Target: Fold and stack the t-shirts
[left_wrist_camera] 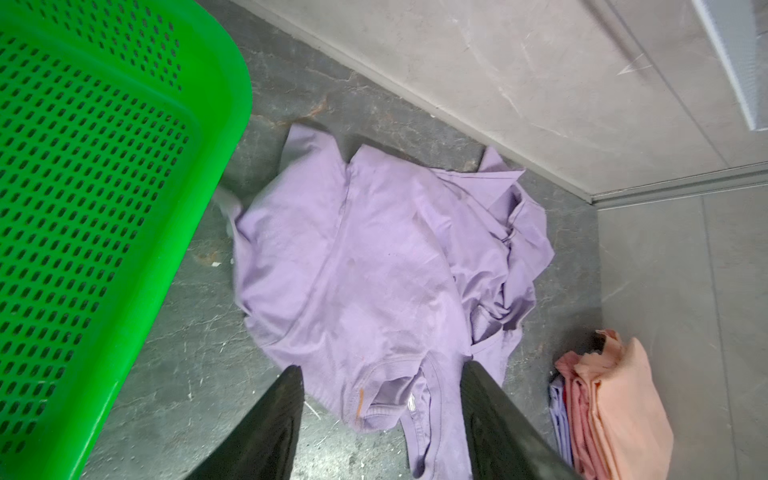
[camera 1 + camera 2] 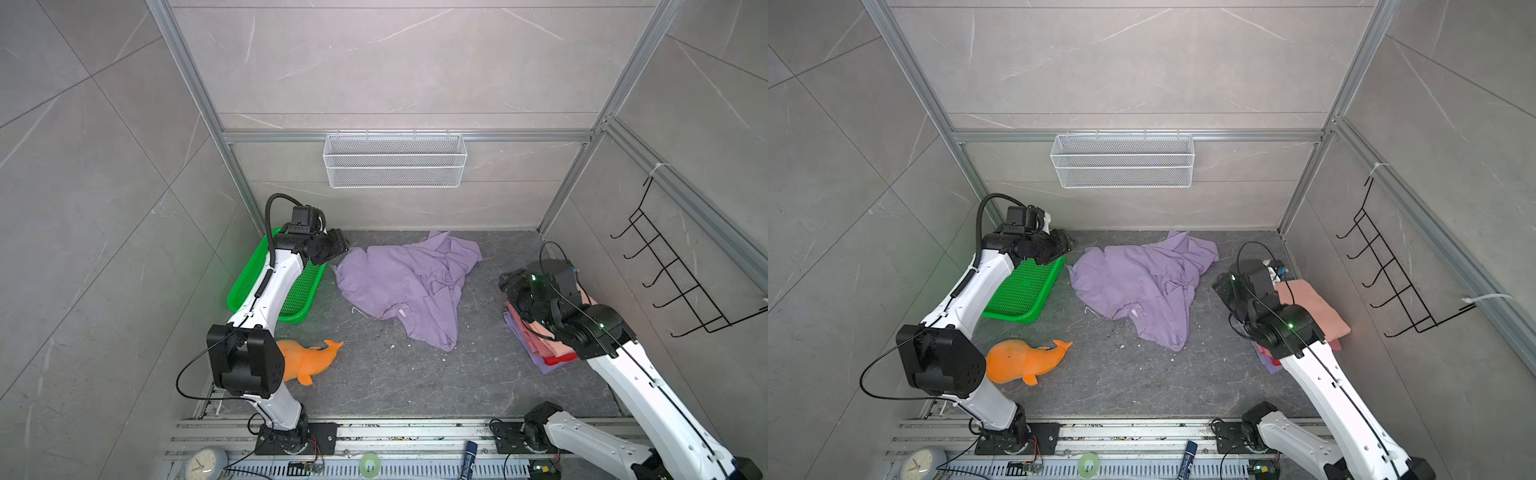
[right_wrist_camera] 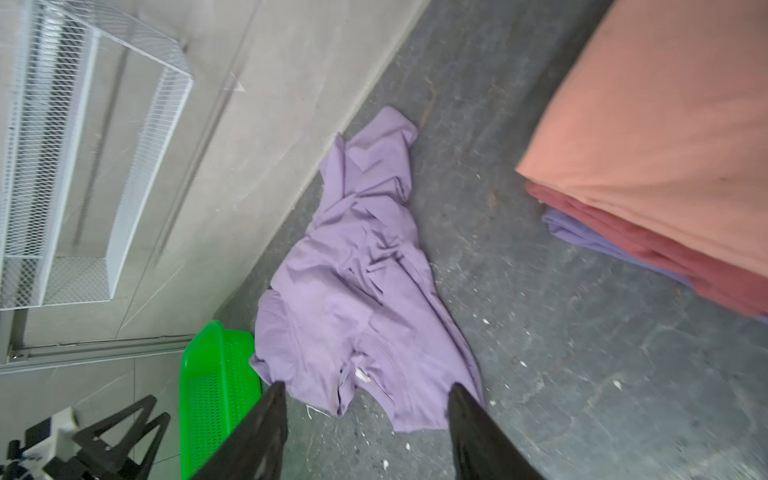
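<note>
Now, probably starting the next fold. Spread and empty: left gripper (image 1: 380, 370), right gripper (image 3: 368, 384). Crumpled lilac t-shirt (image 2: 409, 286) lying just ahead of both; folded stack (image 2: 1312, 307) beside the right one. Next: descend, pinch edges, spread flat.

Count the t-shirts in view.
4 visible: a crumpled lilac-purple cloth t-shirt at the centre; folded salmon-pink, red and lilac ones stacked at the right. More may hide between them.

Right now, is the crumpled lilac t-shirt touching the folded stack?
Apart: the right wrist view shows bare floor between the crumpled t-shirt and the folded stack.
</note>
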